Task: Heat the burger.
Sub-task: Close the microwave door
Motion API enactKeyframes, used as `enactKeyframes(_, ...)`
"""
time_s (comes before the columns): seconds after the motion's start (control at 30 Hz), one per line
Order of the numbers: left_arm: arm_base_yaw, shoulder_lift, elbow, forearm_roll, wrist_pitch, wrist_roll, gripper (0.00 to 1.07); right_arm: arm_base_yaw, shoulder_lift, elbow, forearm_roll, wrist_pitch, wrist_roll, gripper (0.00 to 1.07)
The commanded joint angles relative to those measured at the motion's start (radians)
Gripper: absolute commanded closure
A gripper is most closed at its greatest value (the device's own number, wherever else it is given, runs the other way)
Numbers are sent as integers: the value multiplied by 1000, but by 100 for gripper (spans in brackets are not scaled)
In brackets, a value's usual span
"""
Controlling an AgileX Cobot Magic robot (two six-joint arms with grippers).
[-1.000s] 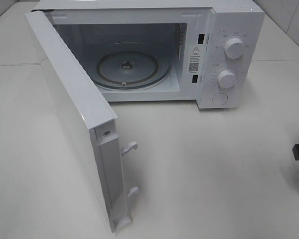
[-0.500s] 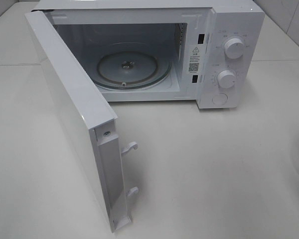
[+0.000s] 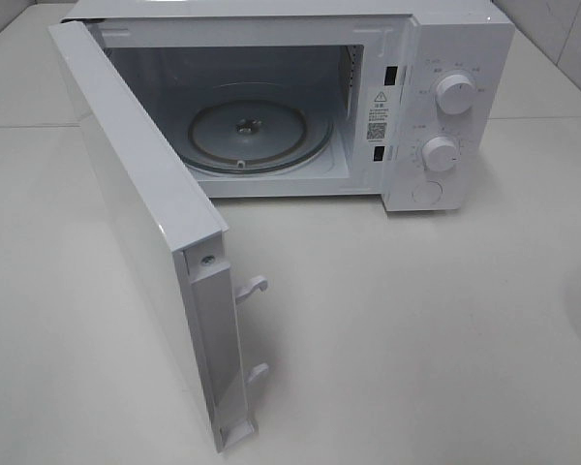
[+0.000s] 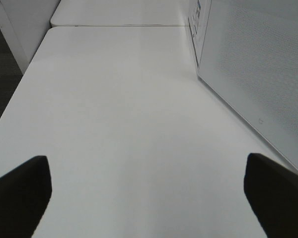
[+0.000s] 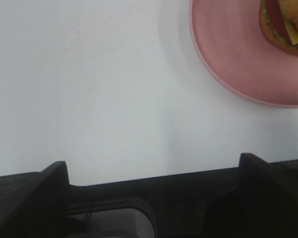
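A broad white tabletop (image 3: 416, 320) fills every view, made of panels with a seam running across behind the appliance. On it stands a white box-shaped microwave oven (image 3: 397, 58) with its hinged white door (image 3: 140, 208) swung wide toward the left of the high view, two latch hooks showing on its free edge. The cavity is lit and holds a round clear glass turntable (image 3: 257, 136) lying flat on the floor of the oven. On the control panel to the right of the cavity sit two round white dials, the upper dial (image 3: 454, 94) above the lower dial (image 3: 440, 154).

In the right wrist view a round pink plate (image 5: 228, 54) rests on the table, only partly in frame, and on it sits the small burger with a brown bun, red and yellow layers (image 5: 285, 27), cut off by the picture's edge. The right gripper (image 5: 154, 173) hangs over bare tabletop with its dark fingers spread wide and nothing between them; the plate and burger lie ahead of the jaws and off to one side, apart from both fingers.

The left gripper (image 4: 149, 193) shows two dark fingertips spread far apart over bare table, empty, with the outer face of the microwave door just beside it.
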State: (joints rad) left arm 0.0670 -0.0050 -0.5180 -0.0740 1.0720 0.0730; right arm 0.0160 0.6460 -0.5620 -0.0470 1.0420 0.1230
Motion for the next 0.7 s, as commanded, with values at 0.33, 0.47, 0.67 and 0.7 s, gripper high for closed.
enactKeyframes(0.33,2,-6,2,3,-2,-5,6,2,-530,61,-5,38,-13,19)
enactKeyframes(0.47,2,-6,2,3,-2,-5,6,2,-585,61,-6,50,-27,19)
enactKeyframes(0.67,2,-6,2,3,-2,-5,6,2,-678,61,-1,87,-45,19)
enactKeyframes(0.7,2,-6,2,3,-2,-5,6,2,-685,61,9,95,-58,19)
